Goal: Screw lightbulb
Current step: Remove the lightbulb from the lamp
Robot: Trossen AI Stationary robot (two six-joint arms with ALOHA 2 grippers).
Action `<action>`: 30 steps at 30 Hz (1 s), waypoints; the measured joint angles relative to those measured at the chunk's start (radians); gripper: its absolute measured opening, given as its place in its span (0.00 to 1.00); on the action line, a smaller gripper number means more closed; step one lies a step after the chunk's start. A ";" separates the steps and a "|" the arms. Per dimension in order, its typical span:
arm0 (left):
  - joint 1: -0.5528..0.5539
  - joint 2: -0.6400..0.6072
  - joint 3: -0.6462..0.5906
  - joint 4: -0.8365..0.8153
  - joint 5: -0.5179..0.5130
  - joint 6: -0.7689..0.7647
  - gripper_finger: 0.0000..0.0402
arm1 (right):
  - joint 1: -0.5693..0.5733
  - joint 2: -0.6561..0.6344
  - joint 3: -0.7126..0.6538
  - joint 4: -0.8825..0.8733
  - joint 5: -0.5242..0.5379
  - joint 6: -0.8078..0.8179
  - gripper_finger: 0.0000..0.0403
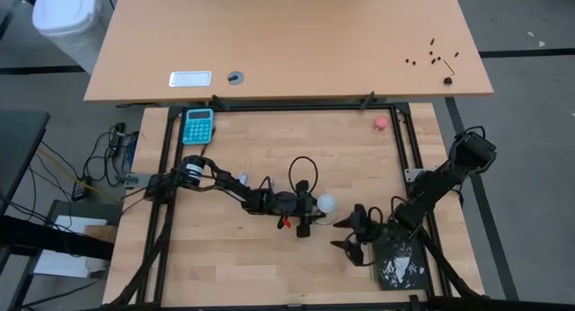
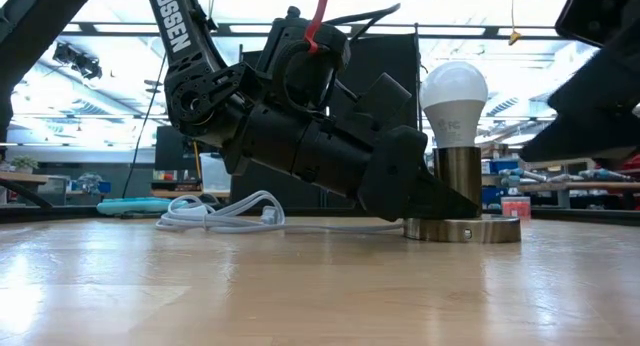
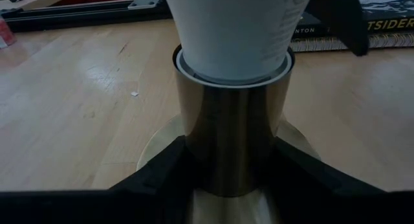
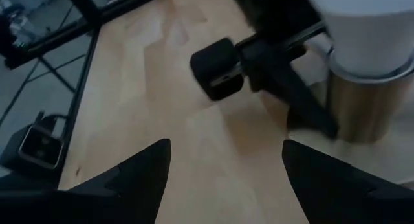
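Observation:
The white frosted lightbulb (image 2: 455, 89) stands upright with its base sunk in a brass socket tube (image 2: 458, 181), which rises from a round disc (image 2: 462, 229) lying on the table. In the high view the lightbulb (image 1: 327, 203) is at mid-table. My left gripper (image 1: 312, 214) reaches in from the table's left and is shut on the socket tube (image 3: 233, 133), just below the lightbulb (image 3: 233, 30). My right gripper (image 4: 223, 166) hangs open to the lightbulb's near right (image 1: 353, 232), touching nothing; its wrist view shows the lightbulb (image 4: 369, 30) ahead. My left gripper pinches the brass socket tube's lower part (image 3: 194, 153) between its two fingers (image 3: 162, 175), one on each side. The fingers come from the table's left, slanting slightly down. The socket stands upright on its disc on the table, with the lightbulb in its top.
A black book (image 1: 400, 262) lies under my right arm at the near right. A small pink-red round object (image 1: 382, 122) and a teal calculator (image 1: 199, 125) sit near the far edge. A white coiled cord (image 2: 220, 214) lies behind my left arm.

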 joint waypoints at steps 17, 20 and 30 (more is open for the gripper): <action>0.000 0.000 0.000 -0.002 0.004 -0.001 0.48 | 0.025 0.000 0.090 -0.324 0.106 0.152 0.76; 0.000 0.000 0.000 -0.002 0.002 -0.001 0.48 | 0.021 0.000 0.187 -0.531 0.103 0.185 0.76; 0.000 0.000 0.000 -0.003 -0.006 -0.001 0.48 | 0.051 0.007 0.311 -0.674 0.173 0.212 0.76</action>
